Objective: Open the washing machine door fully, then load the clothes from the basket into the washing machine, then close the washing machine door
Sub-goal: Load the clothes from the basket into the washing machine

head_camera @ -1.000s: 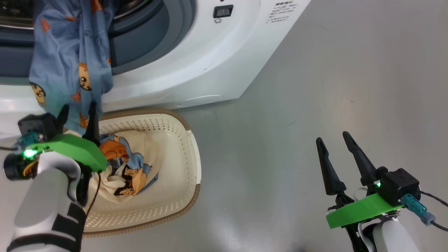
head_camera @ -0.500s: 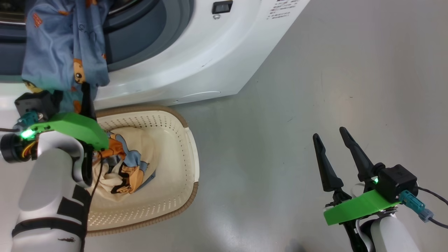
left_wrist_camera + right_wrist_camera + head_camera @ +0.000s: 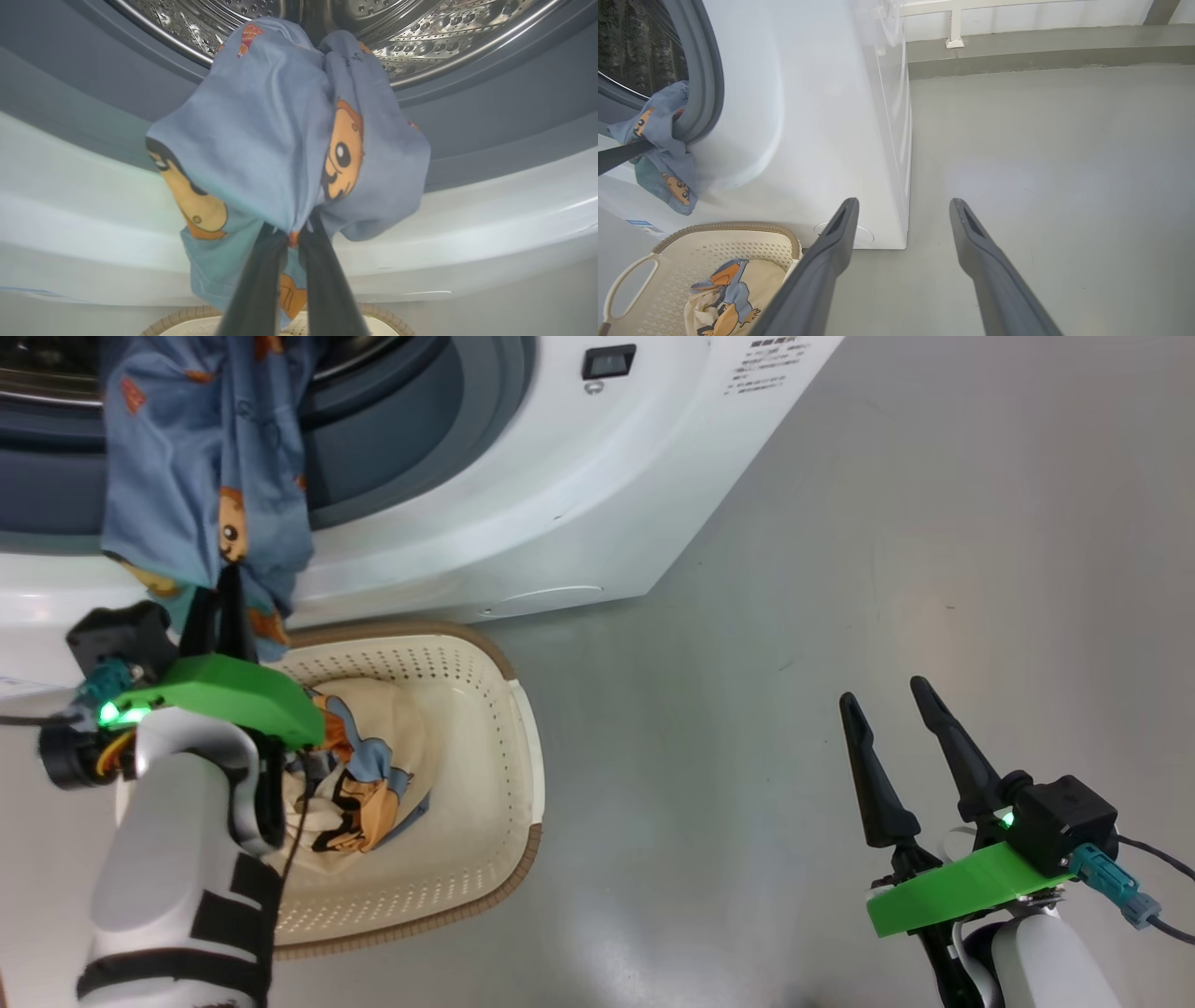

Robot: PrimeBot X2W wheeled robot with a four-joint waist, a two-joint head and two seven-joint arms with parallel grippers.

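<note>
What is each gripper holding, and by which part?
The left gripper pinches the light-blue bear-print garment by a fold near its hanging lower end. The right gripper is open, holding nothing.

A smooth grey floor point(image 3: 887, 569) spreads across the right and near side of the scene, slightly glossy, with pale patches of reflected light and a few small dark scuffs point(image 3: 787, 665). Along its far edge a low grey kerb point(image 3: 1041, 58) runs left to right. On the kerb stands a white rail post point(image 3: 955, 28), with a white wall point(image 3: 1041, 21) behind it and a dark upright point(image 3: 1160, 9) at the far right.
</note>
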